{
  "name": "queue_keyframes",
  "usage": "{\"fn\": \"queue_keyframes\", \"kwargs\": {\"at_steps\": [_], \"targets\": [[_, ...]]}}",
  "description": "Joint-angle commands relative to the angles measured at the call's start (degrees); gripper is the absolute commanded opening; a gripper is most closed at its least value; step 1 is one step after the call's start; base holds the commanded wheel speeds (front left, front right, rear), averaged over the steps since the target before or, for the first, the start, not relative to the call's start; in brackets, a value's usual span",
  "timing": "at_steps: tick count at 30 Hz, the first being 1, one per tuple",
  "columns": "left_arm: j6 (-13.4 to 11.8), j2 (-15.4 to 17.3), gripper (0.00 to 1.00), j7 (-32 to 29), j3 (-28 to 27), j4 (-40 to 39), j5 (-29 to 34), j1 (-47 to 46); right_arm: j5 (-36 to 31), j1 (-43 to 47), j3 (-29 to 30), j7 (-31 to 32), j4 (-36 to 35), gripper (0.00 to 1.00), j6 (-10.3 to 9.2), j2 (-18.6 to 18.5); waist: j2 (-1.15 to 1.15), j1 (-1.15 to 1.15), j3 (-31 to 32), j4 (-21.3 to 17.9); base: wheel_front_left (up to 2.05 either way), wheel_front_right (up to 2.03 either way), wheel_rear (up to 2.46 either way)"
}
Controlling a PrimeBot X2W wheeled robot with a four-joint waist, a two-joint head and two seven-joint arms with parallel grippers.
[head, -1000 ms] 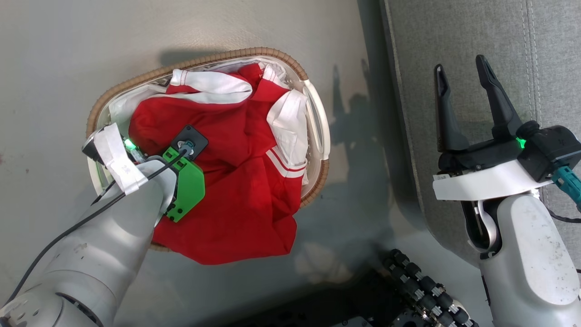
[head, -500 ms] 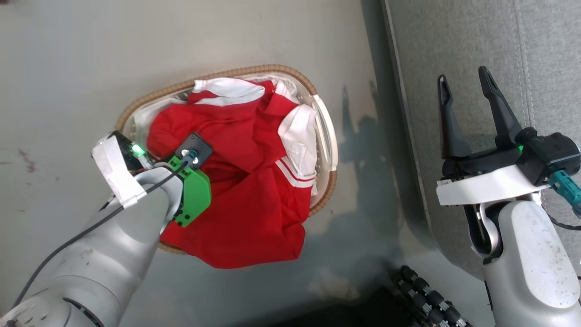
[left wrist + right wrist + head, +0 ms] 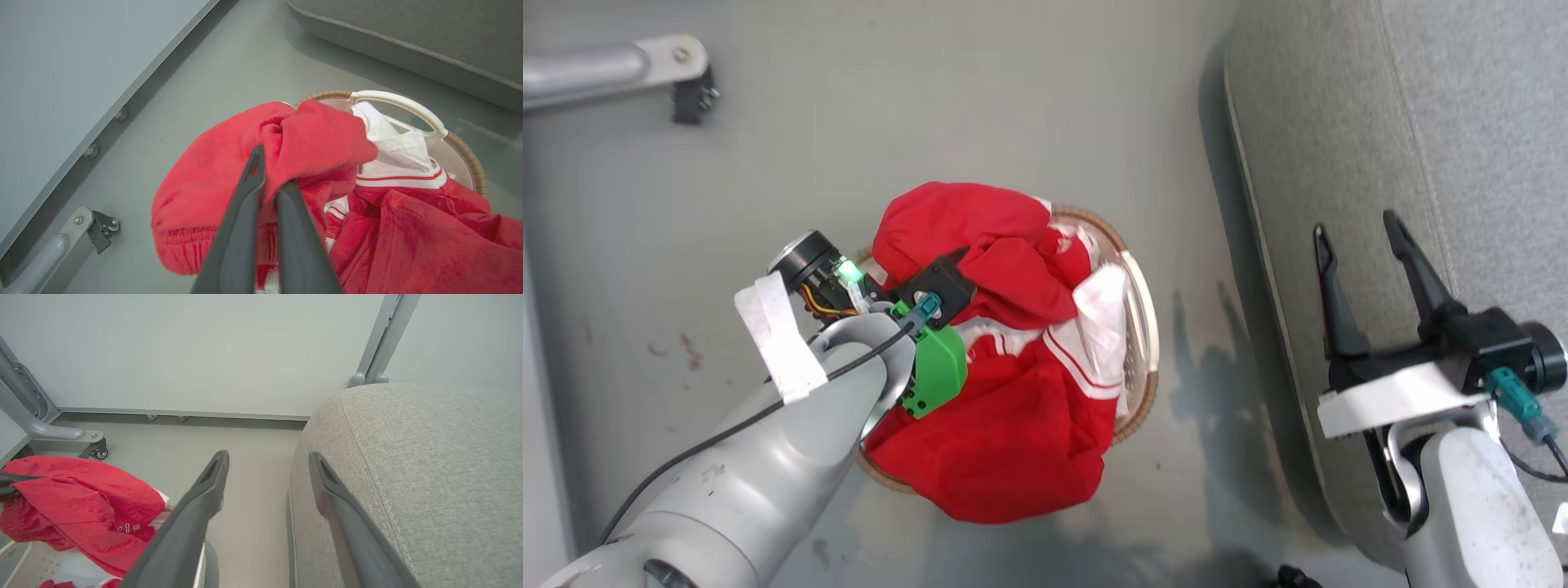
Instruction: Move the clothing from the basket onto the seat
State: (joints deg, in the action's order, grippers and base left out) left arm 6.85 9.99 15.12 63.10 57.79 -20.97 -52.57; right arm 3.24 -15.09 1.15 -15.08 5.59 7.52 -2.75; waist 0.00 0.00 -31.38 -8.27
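Red, fleecy clothing (image 3: 322,139) in left gripper (image 3: 271,171)

Bright, soft, even light fills every view with no hard glare. In the head view the glossy grey floor (image 3: 1013,106) carries a faint, blurred shadow of the right gripper (image 3: 1354,224) towards 8 o'clock from it, beside the basket (image 3: 1145,327), and a darker band hugs the seat (image 3: 1421,122) edge. The clothing (image 3: 1013,433) is so saturated that its folds flatten, and its white sleeve looks smeared. In the right wrist view the fingers (image 3: 192,526) turn soft towards 6 o'clock, and the wall post (image 3: 388,335) at 1 o'clock leans with wide-angle distortion.
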Motion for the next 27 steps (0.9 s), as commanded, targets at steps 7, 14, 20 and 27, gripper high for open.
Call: {"fn": "queue_keyframes", "kwargs": {"at_steps": [7, 14, 20, 27], "targets": [[-0.9, 2.9, 0.00, 0.0, -1.6, -9.4, 2.8, 1.1, -1.8, 5.0, 0.5, -0.1, 1.1, 1.00, -0.06, -0.3, 0.00, 0.00, 15.8, 6.3, 0.00, 0.00, 0.00], [-0.4, 5.7, 0.00, 0.0, -1.8, -16.5, 6.3, -2.4, -2.3, 8.1, -0.2, -0.1, 1.8, 1.00, -0.06, -0.3, 0.00, 0.00, 21.8, 7.0, 0.00, 0.00, 0.00], [0.2, 7.3, 0.00, 0.0, -1.0, -19.8, 7.4, -7.5, -2.3, 10.0, -1.1, -0.1, 2.1, 1.00, -0.06, -0.3, 0.00, 0.00, 25.5, 7.1, 0.00, 0.00, 0.00], [0.6, 7.7, 0.00, 0.0, -0.5, -21.6, 7.3, -13.9, -1.4, 10.0, -3.3, -0.1, 1.9, 1.00, -0.06, -0.2, 0.00, 0.00, 27.9, 6.8, 0.00, 0.00, 0.00]]}}
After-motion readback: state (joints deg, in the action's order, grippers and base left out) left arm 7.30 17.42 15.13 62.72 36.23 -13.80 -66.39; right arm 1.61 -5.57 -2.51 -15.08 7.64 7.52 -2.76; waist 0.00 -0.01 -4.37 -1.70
